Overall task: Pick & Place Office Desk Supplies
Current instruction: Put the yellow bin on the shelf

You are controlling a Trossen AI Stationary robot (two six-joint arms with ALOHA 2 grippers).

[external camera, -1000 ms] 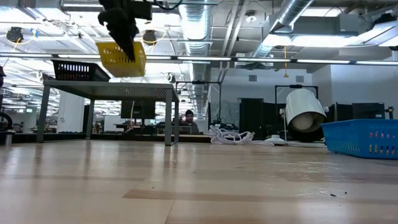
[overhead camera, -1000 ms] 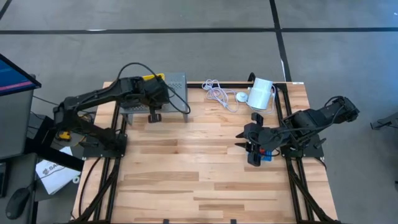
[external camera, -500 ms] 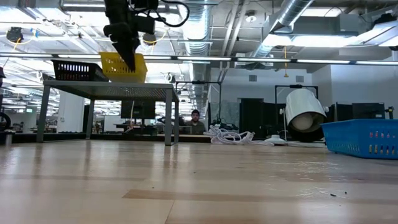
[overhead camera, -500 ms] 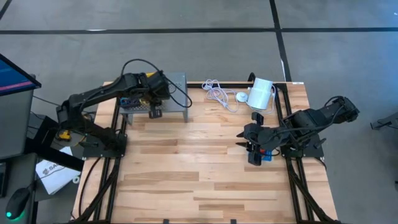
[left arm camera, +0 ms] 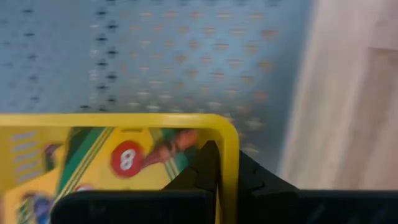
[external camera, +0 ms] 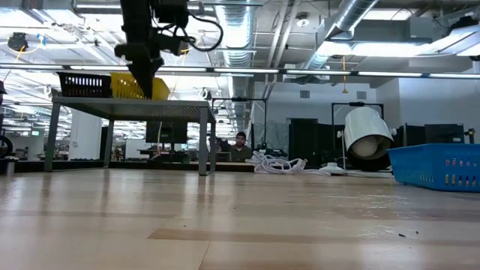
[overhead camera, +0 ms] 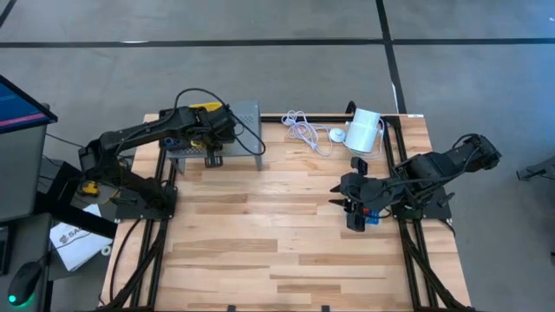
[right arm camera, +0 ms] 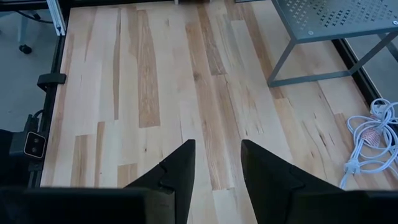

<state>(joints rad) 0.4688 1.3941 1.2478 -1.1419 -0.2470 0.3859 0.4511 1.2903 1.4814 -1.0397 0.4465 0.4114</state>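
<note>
Wooden plank worktop [overhead camera: 260, 234], grey perforated metal stand [overhead camera: 247, 117] at far left corner. Left gripper [left arm camera: 225, 177] clamped on rim of small yellow plastic bin [left arm camera: 124, 158] resting on stand, crayon box [left arm camera: 106, 163] inside. Right gripper [right arm camera: 214, 165] fingers apart above small blue bin [external camera: 439, 166] at right edge.

Left gripper [left arm camera: 219, 167] reaches far back, jaws pinched — right gripper [right arm camera: 216, 163] waits, jaws parted.

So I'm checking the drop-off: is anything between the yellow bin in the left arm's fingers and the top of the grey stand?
Nothing visible. The left gripper clamps the yellow bin by its rim, directly over the stand's perforated top. The black bin sits beside it on the stand, not beneath. The low view shows the yellow bin about level with the black one.
</note>
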